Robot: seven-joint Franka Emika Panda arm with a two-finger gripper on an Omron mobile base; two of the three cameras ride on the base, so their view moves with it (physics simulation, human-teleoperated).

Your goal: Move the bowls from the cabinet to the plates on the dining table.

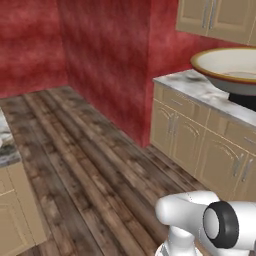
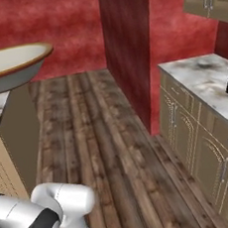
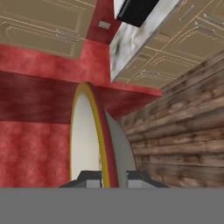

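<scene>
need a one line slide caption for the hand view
Gripper shut on the rim of a bowl, carried past red walls and tan cabinets.

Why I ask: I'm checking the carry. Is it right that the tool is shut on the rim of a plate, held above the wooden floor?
Wrong in one respect: it is a bowl, not a plate. The hand view shows the tool shut on its gold-edged rim; the left base view shows its deep shape, above the wooden floor.

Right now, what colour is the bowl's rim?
The bowl has a yellow-gold rim with a dark red line under it; clearest in the hand view.
</scene>
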